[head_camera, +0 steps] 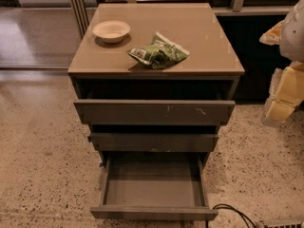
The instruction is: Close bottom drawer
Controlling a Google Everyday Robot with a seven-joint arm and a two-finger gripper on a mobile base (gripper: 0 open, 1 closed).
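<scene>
Shallow boxy bottom drawer (152, 183) sits open; yellowish end effector (283, 96) beside cabinet (206, 49).

Bottom drawer (153, 213) out, pincer (281, 106) at right

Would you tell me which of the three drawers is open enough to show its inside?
The bottom drawer: its shallow box shows, while the middle drawer barely protrudes and scratched top drawer is partway out. The gripper is at the right edge.

Dim warm light; soft glare on tabletop (204, 37); deep shadow beneath; tool (281, 102) pale at right edge.
</scene>
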